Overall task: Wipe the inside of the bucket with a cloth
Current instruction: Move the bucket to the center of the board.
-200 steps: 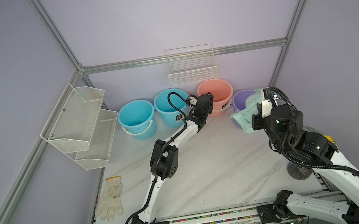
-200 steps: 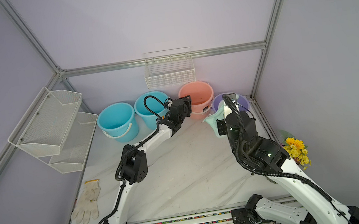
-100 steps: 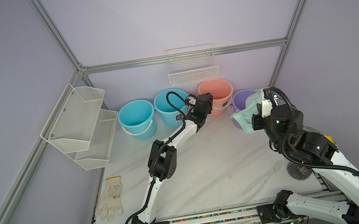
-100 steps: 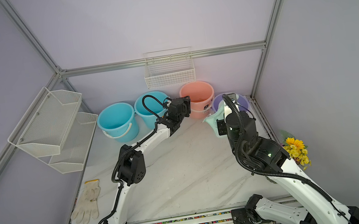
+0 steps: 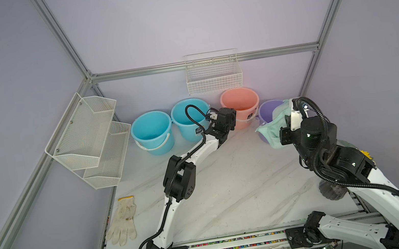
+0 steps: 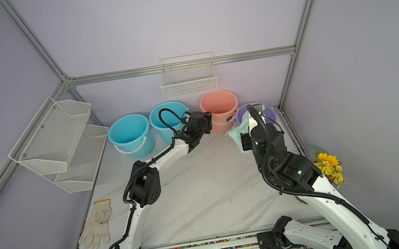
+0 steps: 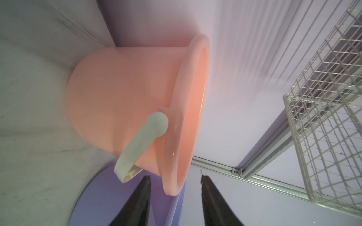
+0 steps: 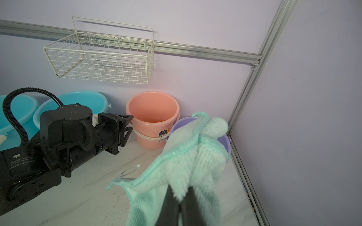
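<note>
Mint-green cloth [image 8: 188,156] held up at the purple bucket [image 5: 266,112], far right corner; wiping judged not yet begun.

Holder: the right gripper [image 8: 181,193], jaws closed on a bunched fold of the cloth. The rest hangs loose over the bucket's near rim and partly hides its mouth. Pinching a bunch probably leaves a free pad of fabric to press against the inner wall. Whether any fabric touches the inside cannot be told. Second arm: the left gripper [image 7: 174,182], jaws apart and holding nothing. The rim of the pink bucket [image 7: 121,88], the purple one's left neighbour, shows between its tips, apparently untouched. It is likely posed to steady a bucket during wiping, though which one is unclear. Not in use: white glove [image 5: 123,222], near left on the table [image 5: 228,179].
</note>
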`<action>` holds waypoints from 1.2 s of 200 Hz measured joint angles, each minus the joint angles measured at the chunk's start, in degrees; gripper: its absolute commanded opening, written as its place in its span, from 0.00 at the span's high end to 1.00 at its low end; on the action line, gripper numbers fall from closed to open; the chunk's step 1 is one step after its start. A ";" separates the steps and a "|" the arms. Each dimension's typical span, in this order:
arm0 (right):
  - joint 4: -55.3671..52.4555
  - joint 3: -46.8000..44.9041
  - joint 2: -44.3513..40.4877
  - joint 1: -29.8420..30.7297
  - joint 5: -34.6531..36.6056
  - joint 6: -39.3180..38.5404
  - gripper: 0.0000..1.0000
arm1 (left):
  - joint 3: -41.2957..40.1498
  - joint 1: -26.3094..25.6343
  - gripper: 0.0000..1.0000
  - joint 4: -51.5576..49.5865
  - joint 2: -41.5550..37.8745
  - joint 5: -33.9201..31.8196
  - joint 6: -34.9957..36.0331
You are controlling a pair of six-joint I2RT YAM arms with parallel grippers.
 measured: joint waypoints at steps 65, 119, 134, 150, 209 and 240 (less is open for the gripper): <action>-0.24 0.00 0.00 0.00 0.00 0.00 1.00 | 8.85 0.59 0.70 4.26 9.27 2.40 -0.39; -0.87 -0.02 -0.02 0.00 0.02 0.00 1.00 | 5.25 0.59 0.85 6.91 7.08 2.64 0.00; -1.05 0.00 -0.02 0.00 0.02 0.00 1.00 | 2.49 0.74 0.86 7.32 5.11 2.29 -0.11; -1.31 0.00 -0.02 0.00 0.00 0.00 1.00 | -0.04 1.09 0.86 7.48 3.10 2.29 -0.20; -1.66 1.60 -0.35 0.00 0.83 -0.74 1.00 | -11.69 2.10 0.86 8.24 -6.16 3.56 -1.84; -1.68 1.99 -0.74 0.00 1.55 -0.92 1.00 | -20.22 1.97 0.87 9.14 -12.68 5.57 -2.49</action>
